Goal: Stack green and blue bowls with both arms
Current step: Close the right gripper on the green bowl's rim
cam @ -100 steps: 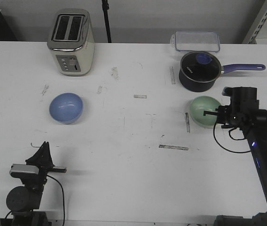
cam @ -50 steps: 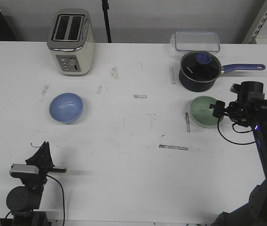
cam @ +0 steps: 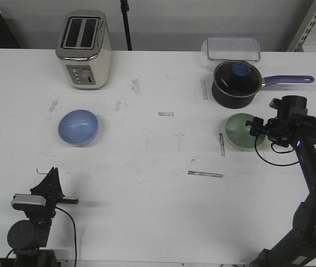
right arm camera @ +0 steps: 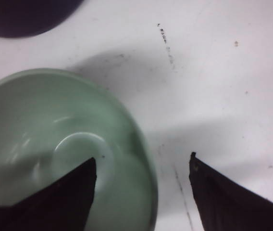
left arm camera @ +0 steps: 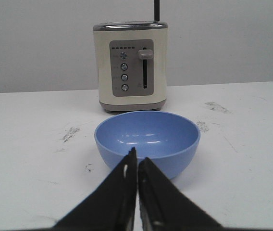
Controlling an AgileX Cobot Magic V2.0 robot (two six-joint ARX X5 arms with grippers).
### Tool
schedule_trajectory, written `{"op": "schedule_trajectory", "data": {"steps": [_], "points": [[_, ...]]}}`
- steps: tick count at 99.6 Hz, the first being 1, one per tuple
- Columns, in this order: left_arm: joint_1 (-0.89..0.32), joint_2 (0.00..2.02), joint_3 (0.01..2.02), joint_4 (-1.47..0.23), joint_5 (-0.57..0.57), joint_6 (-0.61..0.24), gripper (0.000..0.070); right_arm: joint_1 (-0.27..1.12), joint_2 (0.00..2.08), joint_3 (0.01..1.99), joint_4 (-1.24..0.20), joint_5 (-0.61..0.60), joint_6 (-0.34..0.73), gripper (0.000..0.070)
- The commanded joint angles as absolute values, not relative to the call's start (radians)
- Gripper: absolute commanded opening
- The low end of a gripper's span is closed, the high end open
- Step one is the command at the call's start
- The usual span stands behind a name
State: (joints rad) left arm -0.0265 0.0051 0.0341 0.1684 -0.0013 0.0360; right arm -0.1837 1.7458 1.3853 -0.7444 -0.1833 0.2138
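The blue bowl [cam: 78,127] sits upright on the white table at the left, and fills the middle of the left wrist view [left arm camera: 147,137]. My left gripper [cam: 51,175] is shut and empty, well above the table at the front left, well short of the bowl; its tips [left arm camera: 137,158] point at it. The green bowl [cam: 240,131] sits at the right, just in front of the saucepan. My right gripper [cam: 257,132] is open at the bowl's right rim. In the right wrist view the gripper [right arm camera: 142,163] straddles that rim of the green bowl [right arm camera: 55,139], one finger over the inside, one over the table.
A cream toaster [cam: 84,50] stands at the back left, behind the blue bowl [left arm camera: 131,72]. A dark saucepan [cam: 235,83] with a purple handle [cam: 289,79] stands just behind the green bowl, and its edge shows in the right wrist view [right arm camera: 21,14]. A clear lidded box [cam: 232,48] lies at the back edge.
My right arm has come down and turned its wrist a little, and the gripper now sits at the green bowl's right rim. The bowls and left arm have not moved.
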Motion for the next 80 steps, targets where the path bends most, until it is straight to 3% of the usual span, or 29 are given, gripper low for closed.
{"op": "schedule_trajectory", "data": {"steps": [1, 23, 40, 80], "points": [[-0.025, 0.003, 0.012, 0.181, 0.000, 0.041, 0.0001, -0.186, 1.778, 1.406, -0.733, -0.184, 0.216, 0.0317], [-0.025, 0.003, 0.012, 0.181, 0.000, 0.042, 0.0001, -0.186, 1.805, 1.406, -0.733, -0.184, 0.214, 0.0249], [-0.025, 0.003, 0.012, 0.181, 0.000, 0.041, 0.0001, -0.186, 1.806, 1.406, -0.733, -0.184, 0.213, 0.0003], [-0.025, 0.003, 0.012, 0.181, 0.000, 0.042, 0.0001, -0.181, 1.761, 1.410, -0.738, -0.187, 0.217, 0.0003]]}}
